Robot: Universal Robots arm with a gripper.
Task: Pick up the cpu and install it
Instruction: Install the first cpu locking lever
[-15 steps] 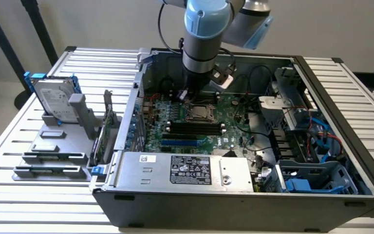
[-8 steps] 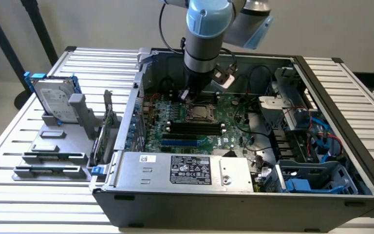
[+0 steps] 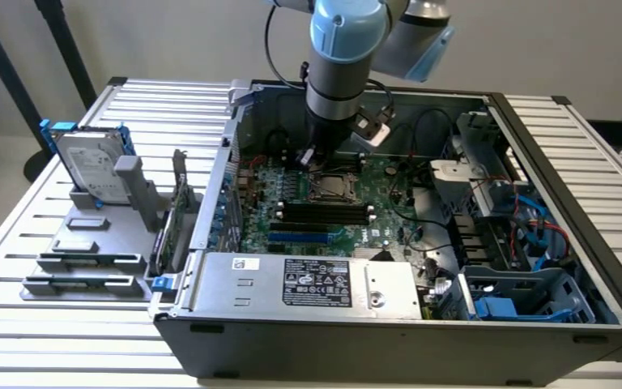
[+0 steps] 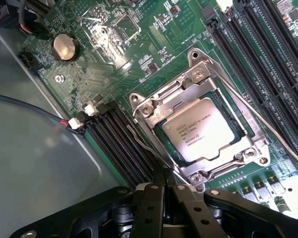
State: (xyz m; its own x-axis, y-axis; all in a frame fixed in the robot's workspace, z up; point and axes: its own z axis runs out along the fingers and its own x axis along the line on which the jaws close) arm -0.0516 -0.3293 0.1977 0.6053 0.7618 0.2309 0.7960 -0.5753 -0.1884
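Note:
The cpu [image 4: 201, 133] is a small square chip with a silver top. It lies flat in the motherboard's socket, inside the metal retention frame [image 4: 203, 82]. In the exterior view the cpu [image 3: 330, 186] sits in the middle of the green board inside the open computer case. My gripper [image 4: 165, 179] is nearly shut, its black fingers [image 4: 151, 203] a small gap apart. The tips hover just off one corner of the socket, beside the thin wire lever [image 4: 144, 146]. From the exterior view, my gripper [image 3: 313, 159] hangs just behind the socket, low over the board.
Black memory slots [image 4: 121, 148] run beside the socket, near a coin battery [image 4: 64, 47]. A silver power supply box [image 3: 311, 284] fills the case's front. Drive cages and cables [image 3: 505, 219] crowd the exterior view's right. A hard drive [image 3: 90, 162] stands on a grey holder [image 3: 84, 251] outside the case.

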